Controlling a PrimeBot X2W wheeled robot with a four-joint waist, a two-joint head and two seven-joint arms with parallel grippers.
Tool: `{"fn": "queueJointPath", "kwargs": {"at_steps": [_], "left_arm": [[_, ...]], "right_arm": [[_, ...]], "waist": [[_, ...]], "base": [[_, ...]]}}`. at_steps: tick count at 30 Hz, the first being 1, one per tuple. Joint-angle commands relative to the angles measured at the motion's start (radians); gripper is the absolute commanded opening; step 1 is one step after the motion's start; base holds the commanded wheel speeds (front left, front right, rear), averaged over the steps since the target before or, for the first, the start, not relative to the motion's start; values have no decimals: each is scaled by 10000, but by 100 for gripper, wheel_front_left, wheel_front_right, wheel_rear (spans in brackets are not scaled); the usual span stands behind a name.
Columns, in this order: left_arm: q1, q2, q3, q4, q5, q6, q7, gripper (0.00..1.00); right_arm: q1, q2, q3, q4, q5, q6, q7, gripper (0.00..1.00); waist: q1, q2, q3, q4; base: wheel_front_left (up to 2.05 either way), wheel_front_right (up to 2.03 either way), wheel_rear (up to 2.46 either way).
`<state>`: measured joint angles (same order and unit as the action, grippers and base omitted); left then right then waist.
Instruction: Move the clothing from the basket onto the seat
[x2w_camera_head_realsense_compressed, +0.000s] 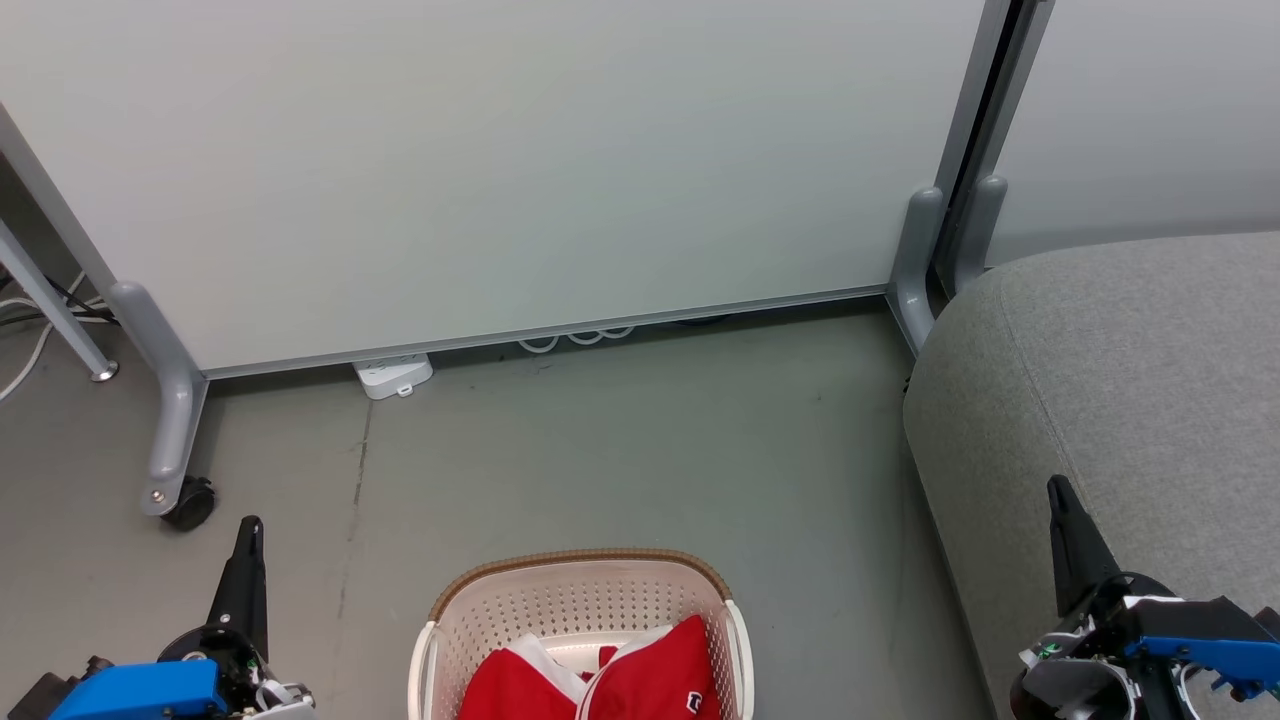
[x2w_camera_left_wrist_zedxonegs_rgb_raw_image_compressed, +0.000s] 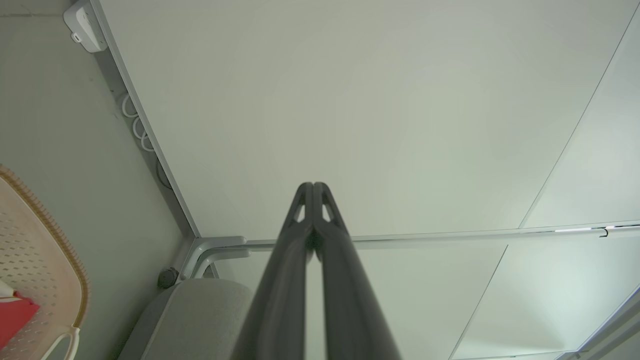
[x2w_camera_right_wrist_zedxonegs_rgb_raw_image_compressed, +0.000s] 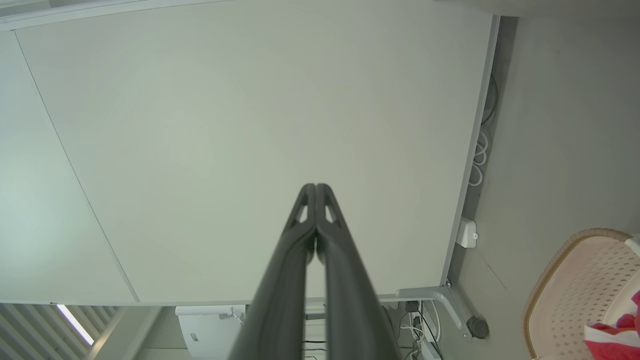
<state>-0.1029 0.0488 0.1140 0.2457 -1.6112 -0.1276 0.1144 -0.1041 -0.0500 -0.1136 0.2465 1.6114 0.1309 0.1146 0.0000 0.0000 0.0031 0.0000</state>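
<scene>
The cream basket (x2w_camera_head_realsense_compressed: 470, 600) with a brown rim stands on the floor at the bottom middle of the head view, and red clothing (x2w_camera_head_realsense_compressed: 640, 675) with white panels lies inside it. The grey seat (x2w_camera_head_realsense_compressed: 1130, 380) rises at the right. My left gripper (x2w_camera_head_realsense_compressed: 250, 528) is shut and empty, left of the basket. Over the seat's front part my right gripper (x2w_camera_head_realsense_compressed: 1058, 490) is shut and empty too. The left wrist view has the gripper (x2w_camera_left_wrist_zedxonegs_rgb_raw_image_compressed: 313, 186) tips together, the basket (x2w_camera_left_wrist_zedxonegs_rgb_raw_image_compressed: 45, 265), a bit of clothing (x2w_camera_left_wrist_zedxonegs_rgb_raw_image_compressed: 15, 315) and the seat (x2w_camera_left_wrist_zedxonegs_rgb_raw_image_compressed: 200, 315). The right wrist view has its gripper (x2w_camera_right_wrist_zedxonegs_rgb_raw_image_compressed: 316, 187), the basket (x2w_camera_right_wrist_zedxonegs_rgb_raw_image_compressed: 570, 290) and clothing (x2w_camera_right_wrist_zedxonegs_rgb_raw_image_compressed: 617, 337).
Pale partition panels (x2w_camera_head_realsense_compressed: 500, 160) stand behind, on grey feet with a caster (x2w_camera_head_realsense_compressed: 188, 503) at the left. A white power strip (x2w_camera_head_realsense_compressed: 393, 375) and looped cables (x2w_camera_head_realsense_compressed: 580, 338) lie at the panel's base. Bare grey floor (x2w_camera_head_realsense_compressed: 620, 440) lies between basket and panel.
</scene>
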Motion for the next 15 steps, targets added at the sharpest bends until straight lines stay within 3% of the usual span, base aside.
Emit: {"fn": "queueJointPath", "kwargs": {"at_steps": [1,15], "left_arm": [[-113,25,18,-26,-36,-68,23,0],[-113,25,18,-26,-36,-69,23,0]], "right_arm": [[-97,-5,-4,-31,32,-4,20,0],[-97,-5,-4,-31,32,-4,20,0]], "waist": [[0,0,0,0],[0,0,0,0]], "base": [[0,0,0],[0,0,0]]}}
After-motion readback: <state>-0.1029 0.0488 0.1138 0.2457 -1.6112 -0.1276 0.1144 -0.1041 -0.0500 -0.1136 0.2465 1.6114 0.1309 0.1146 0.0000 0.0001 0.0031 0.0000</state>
